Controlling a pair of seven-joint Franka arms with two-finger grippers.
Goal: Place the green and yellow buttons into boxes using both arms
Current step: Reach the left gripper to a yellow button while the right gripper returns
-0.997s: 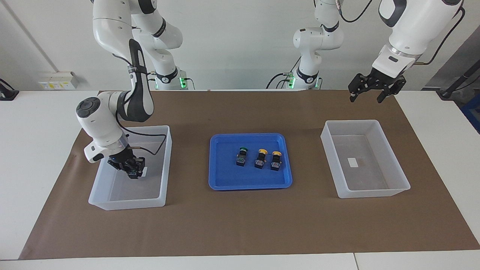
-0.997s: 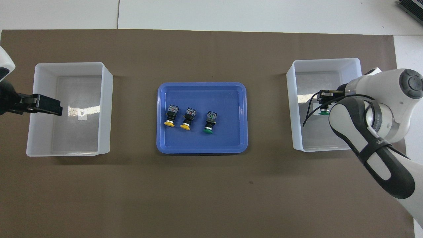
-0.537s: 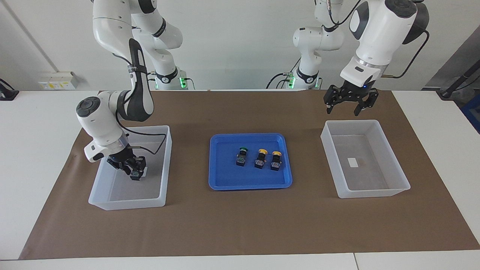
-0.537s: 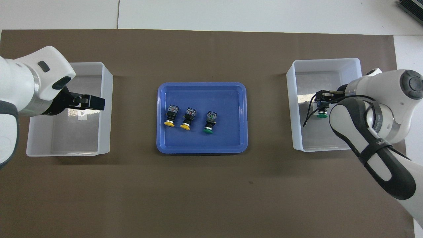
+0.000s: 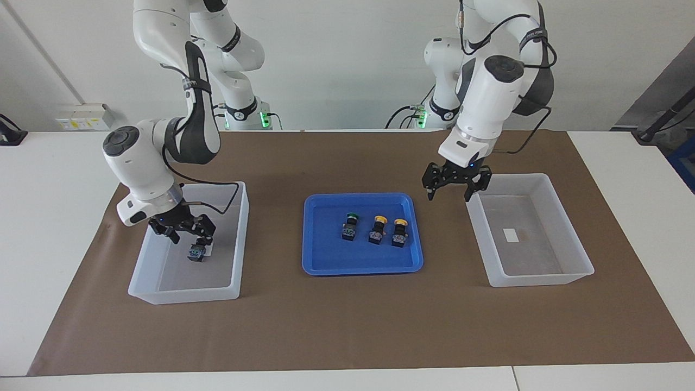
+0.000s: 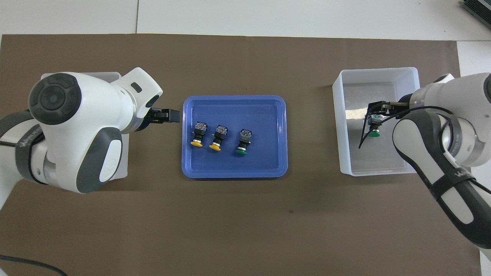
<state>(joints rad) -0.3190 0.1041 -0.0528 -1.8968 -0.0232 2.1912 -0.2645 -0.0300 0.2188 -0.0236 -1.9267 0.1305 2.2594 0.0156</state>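
Observation:
A green button [image 5: 349,226] and two yellow buttons [image 5: 377,229] [image 5: 399,232] lie in a row in the blue tray [image 5: 326,260]; in the overhead view they are the green one [image 6: 243,142] and the yellow ones [image 6: 218,137] [image 6: 198,134]. A second green button [image 5: 196,253] [image 6: 374,126] lies on the floor of the box [image 5: 239,217] [image 6: 339,115] at the right arm's end. My right gripper [image 5: 183,231] [image 6: 378,109] hangs open just above it. My left gripper [image 5: 456,184] [image 6: 167,115] is open and empty, over the mat between the tray and the other box [image 5: 532,277].
The box at the left arm's end holds only a small white label [image 5: 511,234]; in the overhead view the left arm covers most of it [image 6: 111,74]. A brown mat [image 5: 347,326] covers the table.
My right gripper let go of the green button and rose a little above it. My left arm swung over its box toward the tray and came lower.

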